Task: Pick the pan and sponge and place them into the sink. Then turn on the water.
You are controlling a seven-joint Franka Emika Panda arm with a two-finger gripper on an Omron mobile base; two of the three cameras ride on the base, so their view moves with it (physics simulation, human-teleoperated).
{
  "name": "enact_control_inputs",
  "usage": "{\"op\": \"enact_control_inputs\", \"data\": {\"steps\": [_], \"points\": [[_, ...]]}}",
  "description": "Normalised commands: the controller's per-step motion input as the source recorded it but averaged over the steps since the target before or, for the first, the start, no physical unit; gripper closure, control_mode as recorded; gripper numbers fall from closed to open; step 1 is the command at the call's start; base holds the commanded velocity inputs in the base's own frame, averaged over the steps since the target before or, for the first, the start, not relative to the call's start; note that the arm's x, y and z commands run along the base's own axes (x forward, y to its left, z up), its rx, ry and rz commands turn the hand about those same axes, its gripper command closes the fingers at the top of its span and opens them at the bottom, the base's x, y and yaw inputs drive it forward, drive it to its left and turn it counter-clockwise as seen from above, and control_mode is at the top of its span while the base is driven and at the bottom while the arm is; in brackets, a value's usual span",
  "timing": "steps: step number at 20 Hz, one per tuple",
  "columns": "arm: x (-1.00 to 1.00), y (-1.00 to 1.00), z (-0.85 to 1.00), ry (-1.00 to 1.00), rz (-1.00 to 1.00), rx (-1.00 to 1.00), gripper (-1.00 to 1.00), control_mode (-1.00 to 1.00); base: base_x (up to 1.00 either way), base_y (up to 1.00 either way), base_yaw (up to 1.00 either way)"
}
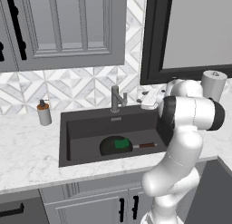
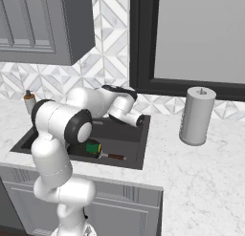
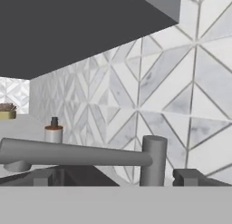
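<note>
Hovering just to the right of the faucet (image 1: 117,99), behind the sink's back rim, the pincer (image 1: 146,99) is standing wide open and gripping nothing. Seen along the hand, its two dark fingertips (image 3: 189,177) are rising well apart at the bottom, with the faucet's upright post and long horizontal spout (image 3: 77,154) lying straight ahead between them and not touching either.

Below and in front of the pincer, the sink (image 1: 81,128) is sitting sunk into the pale marbled counter (image 1: 27,150). The pan (image 1: 113,146) is lying on the basin floor, its reddish-brown handle pointing right, under the arm's elbow. The sponge (image 1: 121,143) is resting green side up inside the pan. From the right-hand side both are showing past the arm's dark joint, the sponge (image 2: 92,147) sitting against the pan's edge and the handle (image 2: 115,156) reaching toward the sink's right wall.

Further left of the pincer, beyond the faucet, a soap dispenser (image 1: 44,113) is standing on the counter. Off to its right, a paper towel roll (image 2: 196,116) is standing upright near the dark window frame (image 2: 143,82).
</note>
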Motion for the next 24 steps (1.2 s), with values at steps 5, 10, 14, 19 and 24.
{"op": "enact_control_inputs", "data": {"steps": [5, 10, 14, 19, 24], "points": [[0.0, 0.04, -0.05, -0.04, 0.02, 0.02, -1.0, -1.0, 0.0, 0.0, 0.0], [0.0, 0.14, 0.0, -0.06, 0.02, 0.0, -1.0, -1.0, 0.0, 0.0, 0.0], [0.0, 0.22, 0.0, -0.03, 0.0, 0.0, -1.0, -1.0, 0.0, 0.0, 0.0], [0.03, 0.19, -0.04, 0.0, 0.0, 0.0, -1.0, -1.0, 0.0, 0.0, 0.0], [0.24, 0.08, -0.01, 0.0, 0.0, 0.0, -1.0, -1.0, 0.0, 0.0, 0.0]]}}
